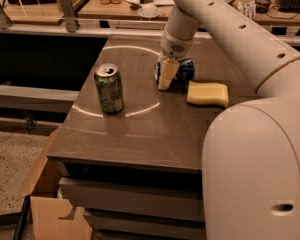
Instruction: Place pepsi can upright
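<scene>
The pepsi can (185, 69) is dark blue and lies on its side on the brown table (140, 134), toward the back middle. My gripper (169, 80) reaches down from the white arm and is right at the can's left end, touching or nearly touching the tabletop. The gripper's cream-coloured part covers the left part of the can. A green can (109, 88) stands upright to the left, well apart from the gripper.
A yellow sponge (208, 94) lies just right of the pepsi can. My white arm fills the right side of the view. A cardboard box (50, 214) sits on the floor at the lower left. A cluttered desk (140, 4) stands behind the table.
</scene>
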Tool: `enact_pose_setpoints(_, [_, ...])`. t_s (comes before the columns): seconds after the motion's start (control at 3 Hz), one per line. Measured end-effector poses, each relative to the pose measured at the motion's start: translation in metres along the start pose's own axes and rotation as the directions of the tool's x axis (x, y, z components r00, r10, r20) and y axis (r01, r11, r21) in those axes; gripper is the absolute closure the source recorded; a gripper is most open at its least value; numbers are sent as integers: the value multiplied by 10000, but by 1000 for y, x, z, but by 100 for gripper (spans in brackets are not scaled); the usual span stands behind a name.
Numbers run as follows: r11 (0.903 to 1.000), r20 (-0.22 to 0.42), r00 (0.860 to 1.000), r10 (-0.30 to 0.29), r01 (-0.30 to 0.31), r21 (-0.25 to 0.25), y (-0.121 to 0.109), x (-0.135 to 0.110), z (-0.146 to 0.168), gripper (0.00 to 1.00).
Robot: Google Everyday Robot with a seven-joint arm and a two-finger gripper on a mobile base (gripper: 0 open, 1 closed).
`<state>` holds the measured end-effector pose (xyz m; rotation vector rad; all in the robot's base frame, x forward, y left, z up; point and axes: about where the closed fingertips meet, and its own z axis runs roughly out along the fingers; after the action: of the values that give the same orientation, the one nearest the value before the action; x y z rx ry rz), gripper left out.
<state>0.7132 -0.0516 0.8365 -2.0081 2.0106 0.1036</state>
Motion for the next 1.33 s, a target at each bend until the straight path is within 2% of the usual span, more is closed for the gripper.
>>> enact_pose_setpoints(0.33, [9998,-23,9998,-212,212,-33,-1,0,-5,62])
enact_pose_setpoints(0.67, [9973,727,9962,-474,432,587,-5,-11,-49,86])
enact_pose_setpoints(1.0, [9934,2505,9678,-232,-58,1143,-9,-19,-90,100])
enact_pose_setpoints(1.33, [9882,5170,8530,706,-1307,805,-8,-14,-113,100])
